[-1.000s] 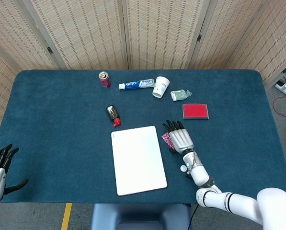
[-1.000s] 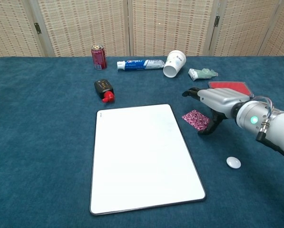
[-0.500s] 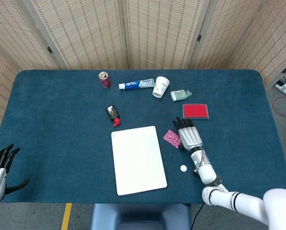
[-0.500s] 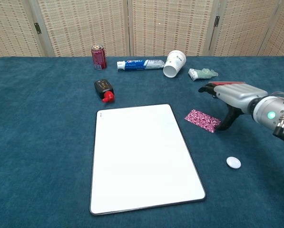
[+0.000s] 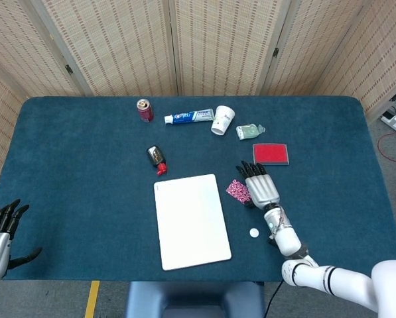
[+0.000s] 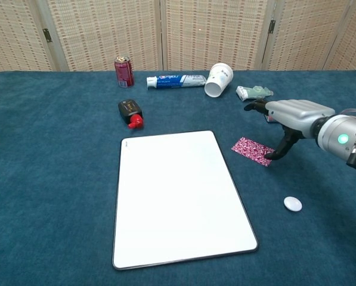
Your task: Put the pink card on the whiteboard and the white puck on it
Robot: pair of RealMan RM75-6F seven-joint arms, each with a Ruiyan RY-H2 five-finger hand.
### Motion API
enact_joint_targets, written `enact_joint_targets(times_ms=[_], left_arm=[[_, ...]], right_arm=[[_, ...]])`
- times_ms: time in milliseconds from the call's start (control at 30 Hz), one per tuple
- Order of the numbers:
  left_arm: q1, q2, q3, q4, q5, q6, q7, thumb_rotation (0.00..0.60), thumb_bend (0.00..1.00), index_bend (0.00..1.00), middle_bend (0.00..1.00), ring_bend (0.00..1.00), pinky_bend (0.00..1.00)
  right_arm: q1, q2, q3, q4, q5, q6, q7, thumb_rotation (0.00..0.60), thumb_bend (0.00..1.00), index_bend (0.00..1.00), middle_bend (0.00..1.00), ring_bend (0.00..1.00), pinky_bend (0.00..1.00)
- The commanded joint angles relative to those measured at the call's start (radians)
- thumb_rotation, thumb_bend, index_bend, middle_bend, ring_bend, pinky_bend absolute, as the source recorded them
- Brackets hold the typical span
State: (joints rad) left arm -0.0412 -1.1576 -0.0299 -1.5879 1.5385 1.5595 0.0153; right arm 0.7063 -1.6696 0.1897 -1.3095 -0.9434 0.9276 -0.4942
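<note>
The pink patterned card [image 6: 253, 151] [image 5: 238, 190] lies flat on the blue cloth just right of the whiteboard [image 6: 176, 194] [image 5: 191, 220]. My right hand [image 6: 288, 119] [image 5: 261, 187] hovers palm down over the card's right end, fingers spread, its thumb reaching down to the card's edge; it holds nothing. The white puck [image 6: 293, 204] [image 5: 254, 232] sits on the cloth nearer me, below the hand and right of the board. My left hand [image 5: 0, 228] rests open at the table's near left corner, far from everything.
Along the far side stand a red can [image 6: 124, 71], a toothpaste tube [image 6: 176, 80], a tipped white cup [image 6: 218, 79] and a small greenish tube [image 6: 253, 92]. A red flat box [image 5: 270, 153] lies behind my right hand. A black-and-red object [image 6: 130, 112] lies off the board's far left corner.
My right hand moved right off the card, uncovering it, then eased back left until its thumb reached the card's right edge. The card shifted slightly right. The left hand stayed still.
</note>
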Motion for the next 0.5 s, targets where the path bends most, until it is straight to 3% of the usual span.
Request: enact_joint_targets(times_ms=[33,500], left_arm=[[0.002,0.000,0.001,0.003,-0.001,0.001,-0.003,0.600,0.14,0.14,0.07,0.11,0.00],[0.010,-0.005,0.003,0.022,-0.009,0.001,-0.019,0.600,0.14,0.14,0.07,0.11,0.00]], right_arm=[[0.013,-0.019,0.001,0.015,0.014,-0.011,-0.012,0.600,0.25,0.00,0.00,0.00,0.00],[0.043,-0.068,0.002,0.086,0.059,-0.027,-0.042,0.600,0.25,0.00,0.00,0.00,0.00]])
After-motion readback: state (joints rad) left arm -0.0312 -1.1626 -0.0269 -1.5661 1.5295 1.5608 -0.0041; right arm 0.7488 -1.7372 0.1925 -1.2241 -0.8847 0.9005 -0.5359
